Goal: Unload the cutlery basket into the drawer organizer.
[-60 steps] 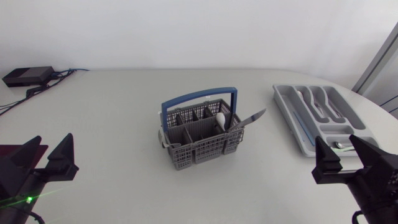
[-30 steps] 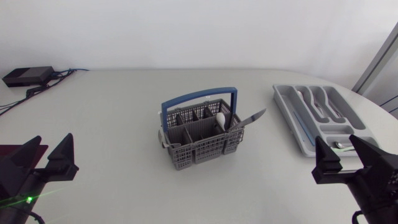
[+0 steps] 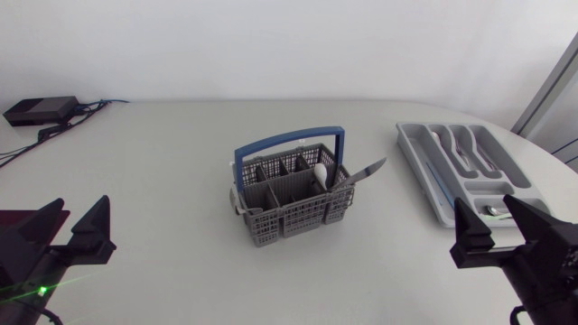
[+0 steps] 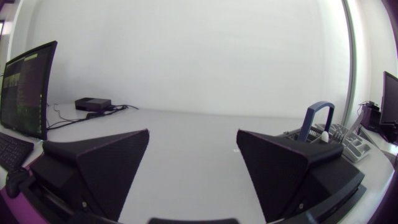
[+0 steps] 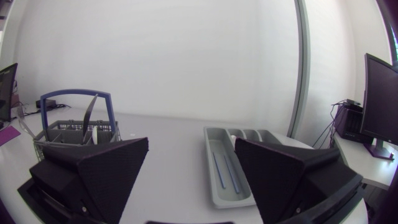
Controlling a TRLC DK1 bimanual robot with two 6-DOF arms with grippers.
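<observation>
Cutlery basket (image 3: 289,194) at the middle of the table (image 3: 181,135), knife (image 3: 366,171) leaning out of it toward the drawer organizer (image 3: 461,167). Probably nearer the right end effector (image 3: 488,209), spread wide and empty; left end effector (image 3: 79,206) equally wide, farther off

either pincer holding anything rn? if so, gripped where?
Nothing is held. The left pincer and right pincer are both open and empty, well apart from the cutlery basket.
</observation>
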